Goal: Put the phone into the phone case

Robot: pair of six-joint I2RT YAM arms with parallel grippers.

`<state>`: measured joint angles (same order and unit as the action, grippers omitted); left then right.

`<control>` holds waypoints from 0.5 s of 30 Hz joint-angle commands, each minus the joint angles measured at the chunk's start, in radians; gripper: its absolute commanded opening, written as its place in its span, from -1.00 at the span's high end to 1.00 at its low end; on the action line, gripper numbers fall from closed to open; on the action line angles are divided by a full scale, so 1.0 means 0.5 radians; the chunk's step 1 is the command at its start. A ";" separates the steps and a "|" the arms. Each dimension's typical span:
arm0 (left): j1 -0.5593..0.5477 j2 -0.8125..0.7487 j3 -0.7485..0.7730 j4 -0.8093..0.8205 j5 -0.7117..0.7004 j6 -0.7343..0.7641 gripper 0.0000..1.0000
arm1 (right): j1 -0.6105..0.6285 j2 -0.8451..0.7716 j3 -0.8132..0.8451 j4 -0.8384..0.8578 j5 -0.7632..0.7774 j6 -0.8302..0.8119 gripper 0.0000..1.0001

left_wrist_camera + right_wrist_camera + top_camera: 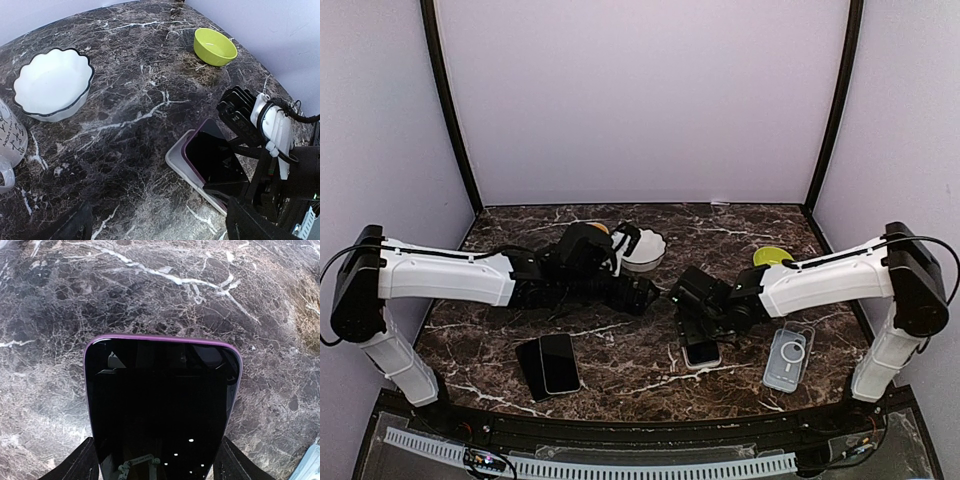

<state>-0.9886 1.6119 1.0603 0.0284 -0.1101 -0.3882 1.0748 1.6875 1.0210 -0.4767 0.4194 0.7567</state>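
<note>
Right wrist view: right gripper (156, 452) clamps the long edges of the purple-rimmed, black-screened phone (160, 400), bottom centre of frame; left gripper (159, 210) hangs wide open. Looks like the placing step, next it needs seating in the pale case beneath it, lower centre-right, top view.

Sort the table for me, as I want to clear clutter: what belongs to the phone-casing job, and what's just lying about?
Job: purple-edged black phone; pale phone case under it.
Lying about: white scalloped bowl; lime-green round bowl; printed glass mug; clear plastic phone case; pair of dark flat phones at the left.
</note>
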 commanded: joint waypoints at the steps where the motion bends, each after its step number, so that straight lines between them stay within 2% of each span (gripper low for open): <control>1: -0.008 -0.033 0.039 -0.035 -0.094 0.020 -0.90 | 0.016 0.025 -0.014 0.036 0.070 0.027 0.92; 15: -0.008 -0.099 -0.009 -0.044 -0.227 0.110 -0.90 | 0.053 0.184 -0.057 0.031 0.050 0.098 0.93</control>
<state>-0.9886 1.6112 1.0603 0.0257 -0.1802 -0.3660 1.0851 1.7435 1.0077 -0.4400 0.4465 0.7811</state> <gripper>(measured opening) 0.952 0.725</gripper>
